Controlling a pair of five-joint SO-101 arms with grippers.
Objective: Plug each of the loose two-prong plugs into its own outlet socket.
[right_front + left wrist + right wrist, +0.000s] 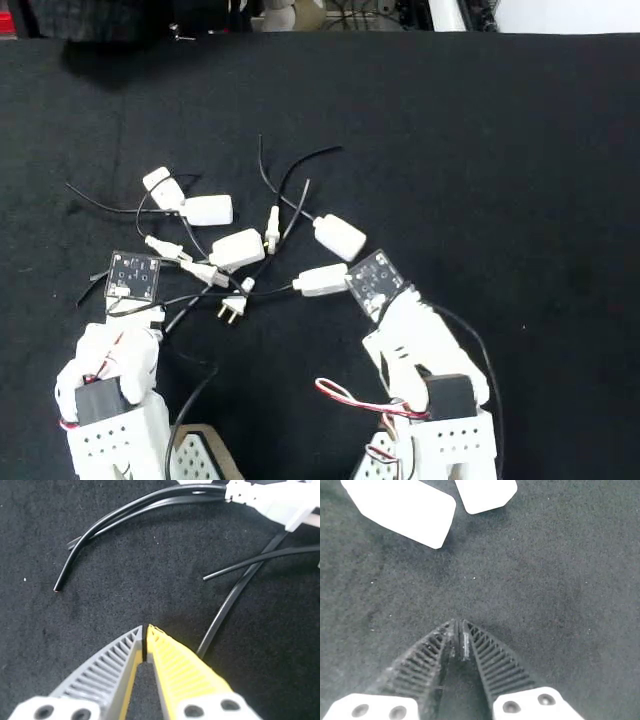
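Several white outlet sockets with black cords lie in a cluster mid-table, among them one (207,210), another (237,249) and a third (340,238). Loose white plugs lie among them; one (233,308) shows its two prongs and another (272,228) lies upright between the sockets. My left gripper (146,629) is shut on nothing, over bare cloth beside black cords (125,515), with a white plug body (280,500) farther off. My right gripper (457,625) is also shut and empty, a little short of two white socket bodies (400,507) (485,492).
A black cloth (500,160) covers the table, with open room to the right and at the back. The left arm (110,380) and right arm (430,370) stand at the front edge. Loose cord ends (90,200) trail out to the left.
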